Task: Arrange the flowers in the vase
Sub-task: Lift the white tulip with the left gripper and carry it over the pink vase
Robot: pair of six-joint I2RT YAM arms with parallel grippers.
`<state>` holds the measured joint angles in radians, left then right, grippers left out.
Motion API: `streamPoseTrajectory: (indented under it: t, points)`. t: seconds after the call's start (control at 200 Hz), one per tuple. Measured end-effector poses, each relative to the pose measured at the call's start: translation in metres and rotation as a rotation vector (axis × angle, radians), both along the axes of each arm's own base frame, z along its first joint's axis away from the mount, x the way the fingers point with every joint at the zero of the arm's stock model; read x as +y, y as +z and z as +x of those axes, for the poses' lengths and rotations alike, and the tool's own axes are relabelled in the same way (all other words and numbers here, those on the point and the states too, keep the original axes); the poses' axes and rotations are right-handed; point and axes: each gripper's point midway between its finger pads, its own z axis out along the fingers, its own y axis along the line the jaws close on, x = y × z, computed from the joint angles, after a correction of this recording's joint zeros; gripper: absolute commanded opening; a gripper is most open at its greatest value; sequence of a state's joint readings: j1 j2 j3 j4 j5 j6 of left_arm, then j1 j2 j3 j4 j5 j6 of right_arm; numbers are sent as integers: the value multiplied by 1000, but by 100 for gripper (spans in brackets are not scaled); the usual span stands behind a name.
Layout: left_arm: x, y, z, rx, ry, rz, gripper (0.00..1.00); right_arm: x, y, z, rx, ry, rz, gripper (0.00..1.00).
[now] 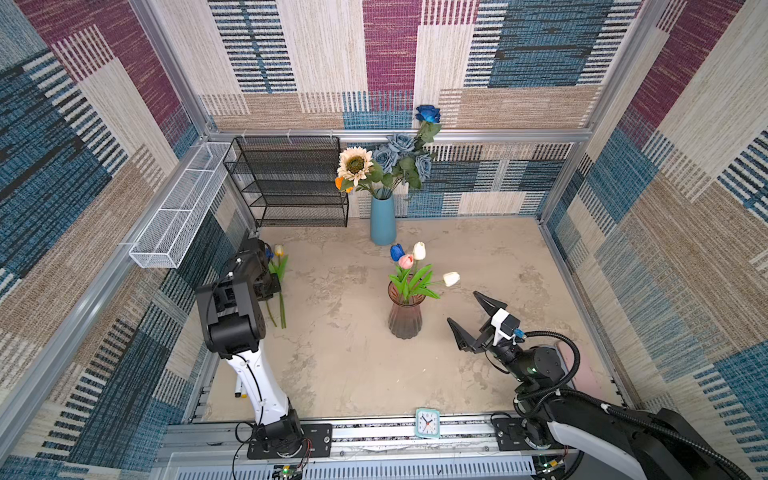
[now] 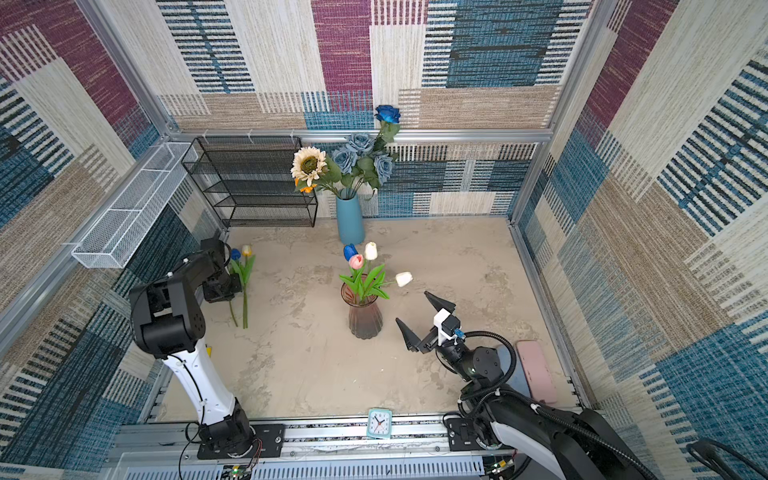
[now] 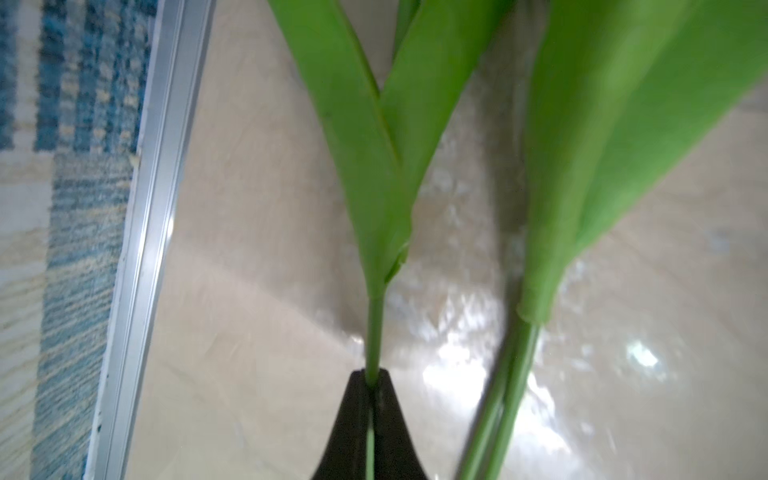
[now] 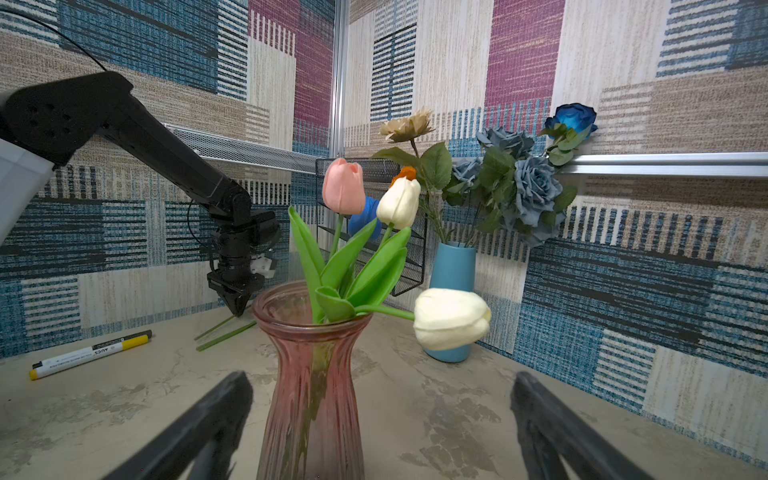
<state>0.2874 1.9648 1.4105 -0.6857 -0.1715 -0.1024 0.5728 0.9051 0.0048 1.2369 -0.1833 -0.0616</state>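
Left gripper (image 3: 372, 380), well left of the pink vase (image 1: 405, 316): jaws pinched together on one thin tulip stem (image 3: 374, 332), just below its leaves, down at table level. A second tulip (image 3: 511, 395) lies just beside it. The loose blue head (image 1: 269, 251) and loose yellow head (image 1: 279, 249) show past the wrist in both top views. Can't tell which belongs to the clamped stem: the wrist view is blurred and the arm hides the join.

Risks at the grip:
- The thin stem may twist or slide between the tips on the lift.
- The bloom end may sag and swing.
- The neighbour's leaves could snag and get dragged along.

Pink vase, middle: already holds a blue tulip (image 1: 397, 252), a pink tulip (image 1: 406, 260) and an upright white tulip (image 1: 419, 250). A drooping white tulip (image 1: 451, 278) hangs out over the rim on the far side from the left gripper.

Risks at the vase:
- The mouth is crowded with leaves, so an incoming stem may catch on them or miss the opening.
- It could also lever a flower out.
- The vase is tall with a narrow neck, so a sideways push on the rim could tip it.

Right gripper (image 1: 462, 306), near the pink vase on the drooping tulip's side: jaws wide apart, empty, facing the vase without touching it. If it advances it could knock the drooping bloom.
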Motion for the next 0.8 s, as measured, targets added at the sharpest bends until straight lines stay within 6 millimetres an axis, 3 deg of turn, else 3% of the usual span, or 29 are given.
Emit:
streamPoseTrajectory:
  t: [0.16, 0.386, 0.576, 0.801]
  points:
    - [-29, 38, -24, -140, -17, 1, 0, 2, -6, 2, 18, 1, -11, 100]
    - [-75, 100, -36, -395, -72, 3, 0, 3, -6, 2, 23, 10, -9, 100]
    - [-145, 145, -40, -651, -225, -88, 0, 2, -3, 0, 12, 10, -3, 100]
    - [-222, 172, -48, -896, -466, -263, 0, 2, -2, 0, 9, 10, -1, 100]
